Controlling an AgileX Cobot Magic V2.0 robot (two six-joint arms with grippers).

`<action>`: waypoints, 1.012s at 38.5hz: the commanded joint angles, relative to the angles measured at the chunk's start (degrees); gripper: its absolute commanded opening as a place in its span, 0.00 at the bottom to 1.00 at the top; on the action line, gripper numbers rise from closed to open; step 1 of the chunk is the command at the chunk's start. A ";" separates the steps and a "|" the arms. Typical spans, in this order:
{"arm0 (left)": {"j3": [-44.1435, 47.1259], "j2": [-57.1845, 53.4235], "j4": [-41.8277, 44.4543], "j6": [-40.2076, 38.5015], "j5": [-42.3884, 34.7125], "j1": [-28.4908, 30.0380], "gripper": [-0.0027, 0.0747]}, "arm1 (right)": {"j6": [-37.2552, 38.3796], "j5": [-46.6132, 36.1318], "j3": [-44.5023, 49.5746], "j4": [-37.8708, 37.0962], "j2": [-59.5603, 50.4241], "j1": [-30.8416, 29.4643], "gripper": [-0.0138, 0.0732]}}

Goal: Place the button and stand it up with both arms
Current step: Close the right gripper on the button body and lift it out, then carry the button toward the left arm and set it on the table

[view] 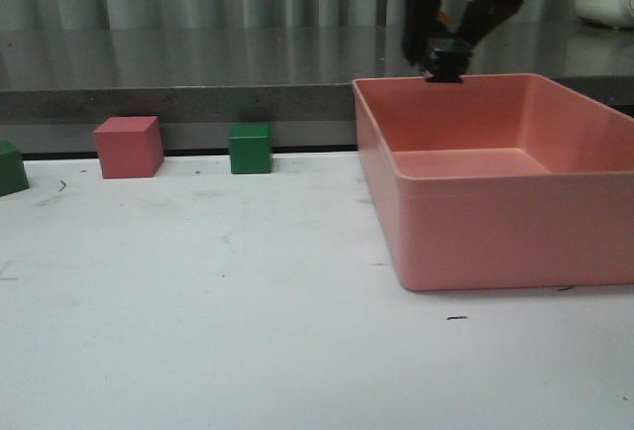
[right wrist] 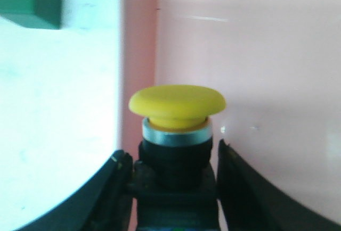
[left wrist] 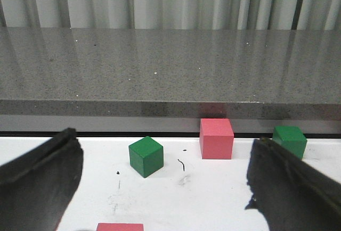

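Yellow is seen at the centre of the right wrist view: the button is clamped by its black body between the two fingers of the right gripper, cap pointing toward the wrist. In the front view the right gripper is held at the upper right of the frame, above the far rim of the pink bin; the dark body of the button is made out between the fingertips, while a bit of the cap can be seen above it. The button is thus carried in the air, touching neither bin nor table.

The left gripper is shown only in its own wrist view, fingers spread wide at the lower corners, nothing between them. Beyond it a green cube, a pink cube and a second green cube are seen across the middle of the frame, in front of a grey counter.

The step in hand is judged to be the carrying of the button out of the bin. Next, it would have to be brought over bare table toward the left arm, lowered base down, and steadied or taken over so that it ends upright; a tilt at release could tip it onto its cap.
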 commanded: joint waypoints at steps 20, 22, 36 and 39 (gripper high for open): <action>-2.15 0.65 -0.10 -0.33 -4.94 0.02 0.80 | -0.65 7.33 -27.20 2.99 17.52 24.27 0.37; -2.15 0.65 -0.10 -0.33 -4.94 0.02 0.80 | 1.05 8.65 -29.34 2.85 19.92 24.35 0.37; -2.15 0.65 -0.10 -0.33 -4.86 0.02 0.80 | 13.77 12.51 -32.61 -0.84 29.49 23.64 0.37; -2.15 0.65 -0.10 -0.33 -4.86 0.02 0.80 | 14.07 12.77 -32.61 -0.39 30.27 23.64 0.37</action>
